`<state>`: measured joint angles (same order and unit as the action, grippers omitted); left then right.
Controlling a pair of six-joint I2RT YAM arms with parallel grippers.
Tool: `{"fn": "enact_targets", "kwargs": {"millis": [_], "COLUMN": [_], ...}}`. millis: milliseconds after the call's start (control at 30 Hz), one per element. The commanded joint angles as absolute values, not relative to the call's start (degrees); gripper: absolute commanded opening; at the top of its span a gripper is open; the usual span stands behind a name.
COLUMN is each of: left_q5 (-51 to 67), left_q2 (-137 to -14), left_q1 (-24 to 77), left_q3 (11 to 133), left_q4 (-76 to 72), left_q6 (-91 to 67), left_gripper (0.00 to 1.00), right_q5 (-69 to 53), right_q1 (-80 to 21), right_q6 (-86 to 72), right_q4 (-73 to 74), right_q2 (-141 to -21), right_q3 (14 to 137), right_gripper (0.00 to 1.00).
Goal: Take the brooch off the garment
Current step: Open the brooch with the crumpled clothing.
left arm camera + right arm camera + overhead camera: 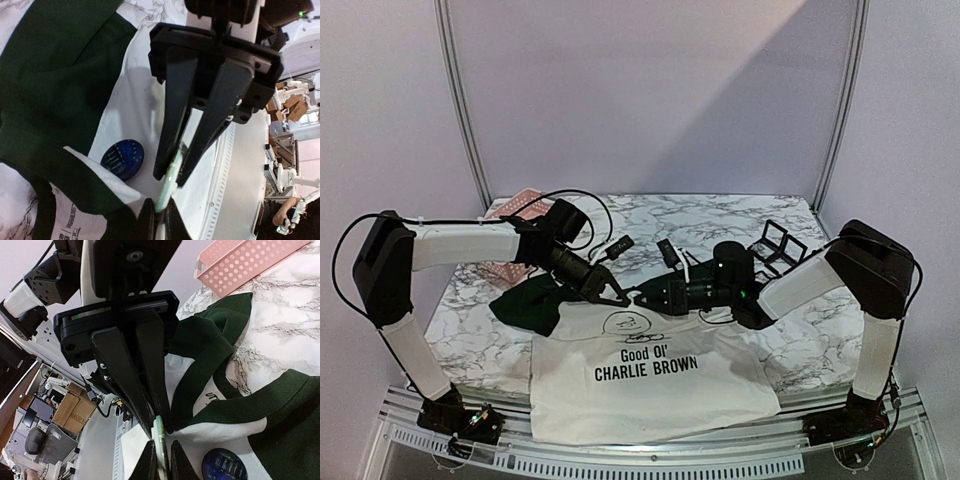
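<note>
The garment [660, 390], a white T-shirt with dark green sleeves and black print, lies flat on the marble table, its collar towards the back. By the collar my left gripper [618, 295] and right gripper [642, 297] meet tip to tip. Both are shut on one thin pale green disc [167, 192] seen edge-on, the left gripper [160, 212] from one side and the right gripper [171, 176] from the other. The right wrist view shows the same disc [159, 437] pinched. A round dark blue brooch [122, 159] lies flat on the white cloth beside them.
A pink perforated basket [515, 215] stands at the back left, partly under the left arm. Black wire frames [775, 245] sit at the back right. The shirt's hem reaches the table's front rail [650, 460].
</note>
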<state>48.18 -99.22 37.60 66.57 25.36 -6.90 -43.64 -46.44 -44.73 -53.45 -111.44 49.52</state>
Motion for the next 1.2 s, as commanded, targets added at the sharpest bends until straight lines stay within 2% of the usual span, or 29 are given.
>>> {"fn": "enact_targets", "kwargs": {"millis": [0,267,633,833,1033,1167], "left_q5": [47.83,46.94,47.16,47.14,46.18,44.51], "left_q2": [-98.17,-97.3,-96.24,-96.48,-96.86,-97.76], "left_q1": [38.5,38.5,38.58,38.53,38.5,38.37], "left_q3": [66.71,66.37,65.92,66.05,66.31,66.8], "left_q4": [25.84,25.03,23.99,23.98,24.86,26.06], "left_q6": [-6.54,-6.63,-7.1,-7.2,-6.89,-6.94], "left_gripper": [0.0,0.0,0.0,0.0,0.0,0.0], "right_q5": [-43.09,-41.62,-39.17,-41.07,-42.8,-43.7], "right_q1": [-46.19,-46.16,-46.89,-48.7,-48.74,-48.66], "right_q6": [-44.3,-43.77,-40.66,-28.91,-27.53,-29.64], "right_q4": [-50.55,-44.73,-38.31,-27.93,-28.96,-32.27], "right_q2": [-113.23,-114.46,-116.39,-113.94,-110.01,-106.64], "right_q3": [51.56,52.56,54.51,57.85,55.66,52.95], "right_gripper": [0.07,0.0,0.0,0.06,0.11,0.19]}}
